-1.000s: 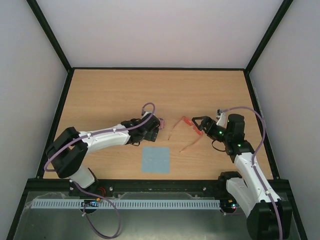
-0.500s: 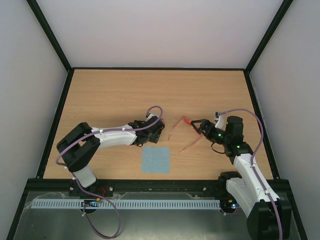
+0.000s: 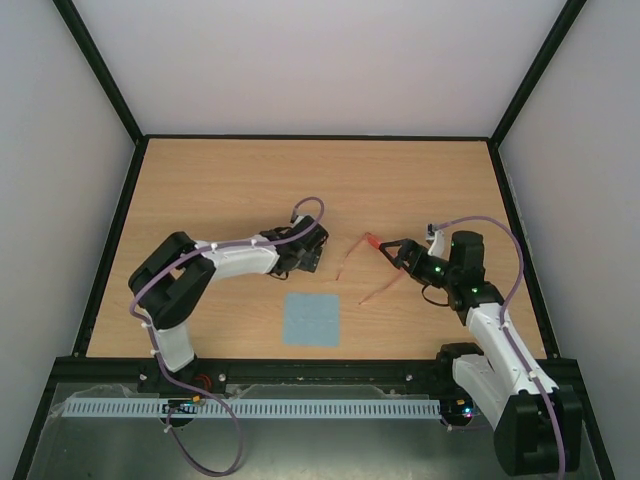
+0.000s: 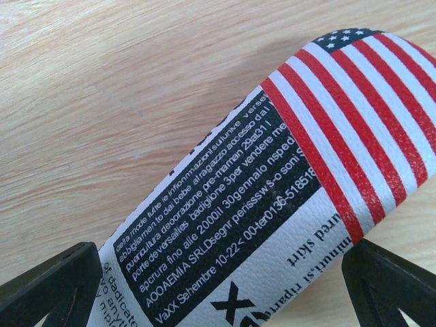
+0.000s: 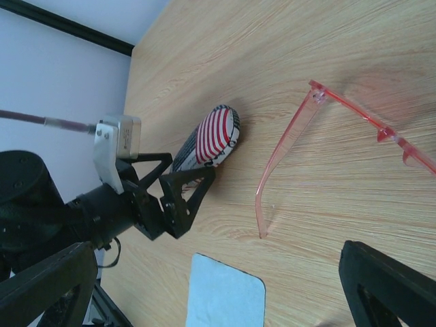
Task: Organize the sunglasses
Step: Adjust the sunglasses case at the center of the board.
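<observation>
The sunglasses (image 3: 368, 262), with a thin red-orange frame, lie open on the table; in the right wrist view (image 5: 293, 143) one temple arm points toward me. My right gripper (image 3: 396, 256) is open just right of them, its jaws wide apart (image 5: 218, 293) and holding nothing. The stars-and-stripes case (image 4: 272, 184) lies on the wood left of the glasses (image 5: 211, 136). My left gripper (image 3: 306, 256) is open around the case's near end, with a finger on each side (image 4: 225, 286). From above my wrist mostly hides the case.
A square light-blue cloth (image 3: 310, 318) lies flat near the front edge, between the two arms; it also shows in the right wrist view (image 5: 225, 300). A black rail (image 3: 320, 137) borders the wooden table.
My left arm has folded, its elbow swinging toward the table's middle, and its wrist now covers the case. My right gripper has dropped slightly toward the sunglasses, which have not moved.
</observation>
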